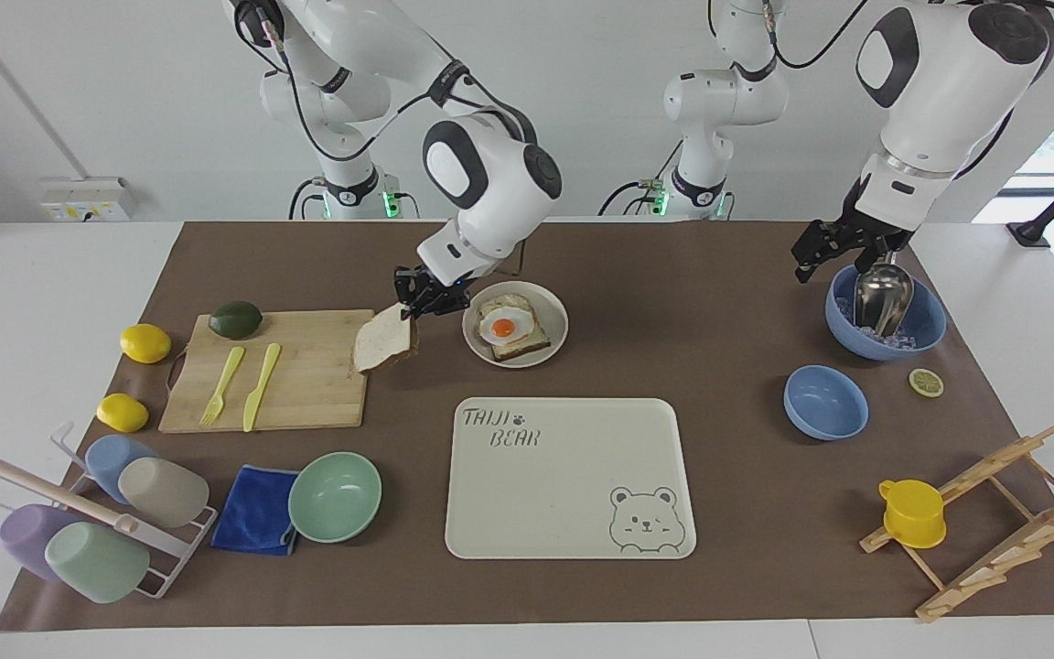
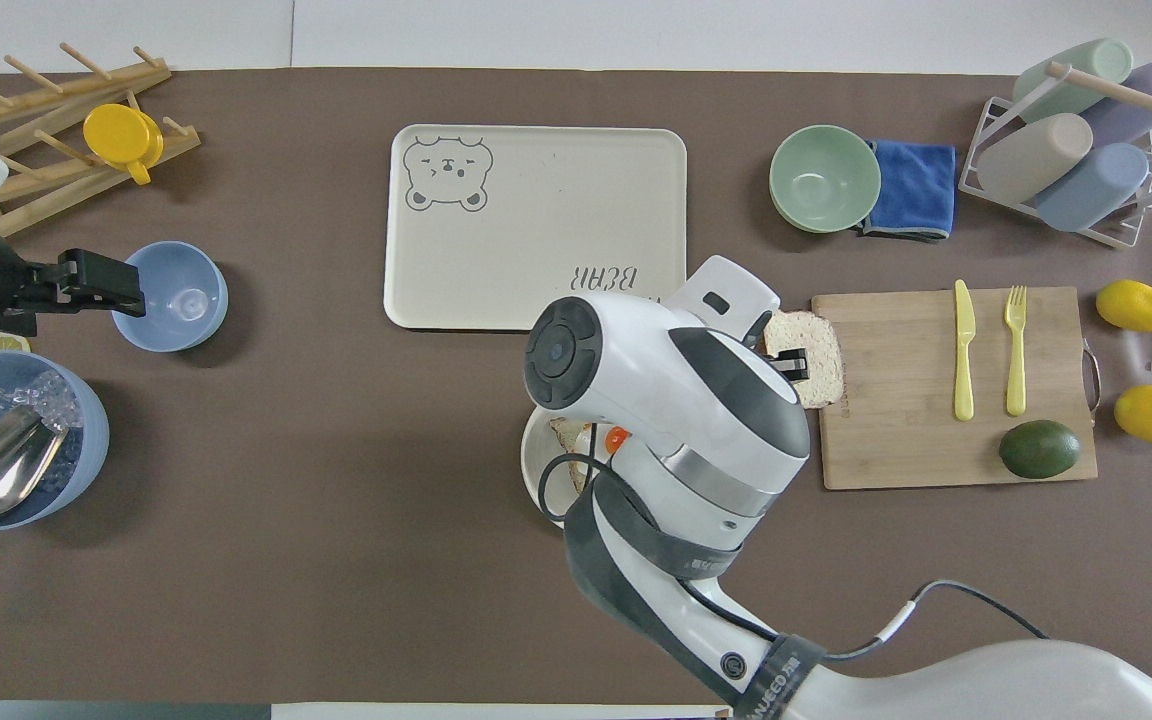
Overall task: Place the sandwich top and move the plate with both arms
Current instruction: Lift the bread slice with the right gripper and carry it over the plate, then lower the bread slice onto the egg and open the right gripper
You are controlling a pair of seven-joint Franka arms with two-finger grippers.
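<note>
Brown paper covered the table [image 1: 673, 586] from end to end, white wall rising past the robots. Up in the air, the right gripper [image 1: 410, 307] had its jaws clenched on one edge of the sandwich top [image 1: 383, 338], and the pale slice hung tilted from that pinch, clear of everything, over the edge of the cutting board [image 1: 307, 389] that lay toward the plate. In the overhead view the same slice [image 2: 814, 345] showed past the arm's bulk, over that board edge.

Beside the board, toward the left arm's end, sat the plate [image 1: 555, 340], carrying a toasted slice [image 1: 527, 346] with a fried egg [image 1: 504, 325] on top. From above, the right arm hid most of that plate [image 2: 534, 478].

Farther from the robots than the plate lay the cream bear tray [image 1: 573, 476]. On the board rested a yellow fork [image 1: 221, 385], a yellow knife [image 1: 261, 386] and an avocado [image 1: 235, 319].

At its own end of the table the left arm waited, the left gripper [image 1: 822, 257] hovering with jaws spread and nothing in them, over a small blue bowl. A larger blue bowl of ice that held a metal scoop stood nearer to the robots than that one.
</note>
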